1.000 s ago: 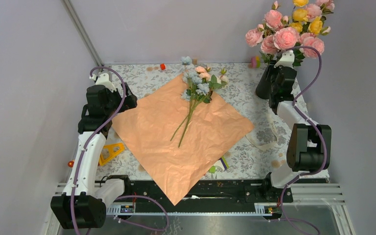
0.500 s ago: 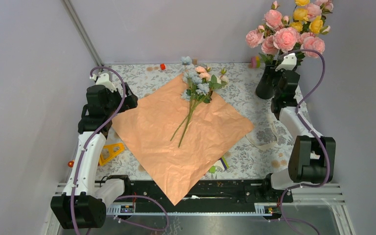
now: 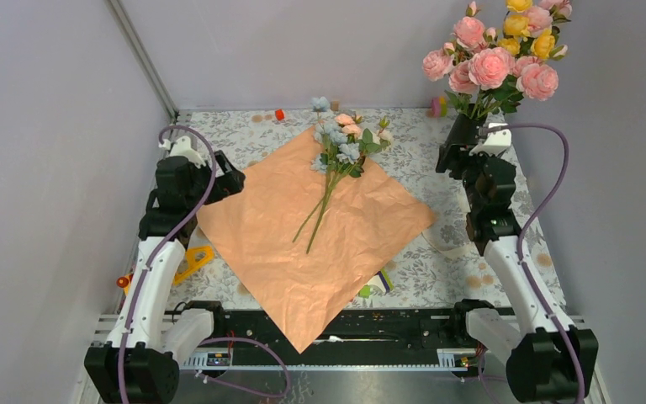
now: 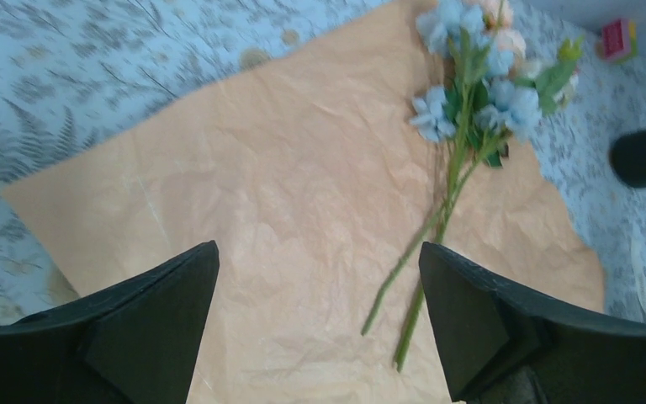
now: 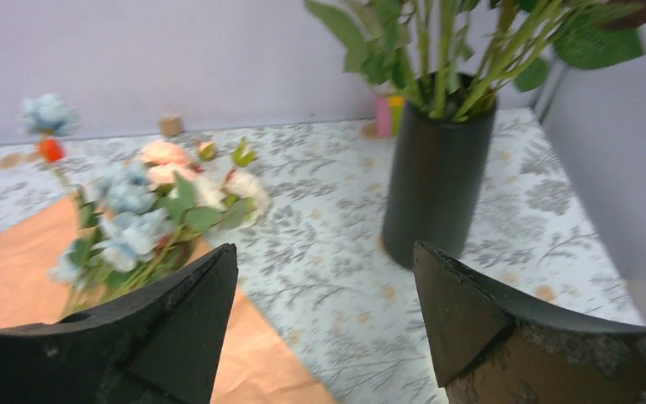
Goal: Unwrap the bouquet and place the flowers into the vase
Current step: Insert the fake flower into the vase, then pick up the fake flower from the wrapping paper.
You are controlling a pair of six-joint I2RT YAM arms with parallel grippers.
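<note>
plain pale lilac-grey walls [image 3: 42, 168] close in the tabletop [image 3: 235, 135] on three sides, with a slim metal strip [image 3: 139, 55] running up the far left corner. a white cloth [image 4: 50, 84] printed with grey ferns covers the tabletop (the pattern is clearest in the left wrist view). the light is soft and even. a black rail [image 3: 370, 324] runs along the near edge.

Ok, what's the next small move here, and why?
Probably swing the left gripper right toward the flowers lying loose on the flat paper. Its jaws are open and empty, it sits near the paper, and those flowers aren't in the vase yet.
</note>
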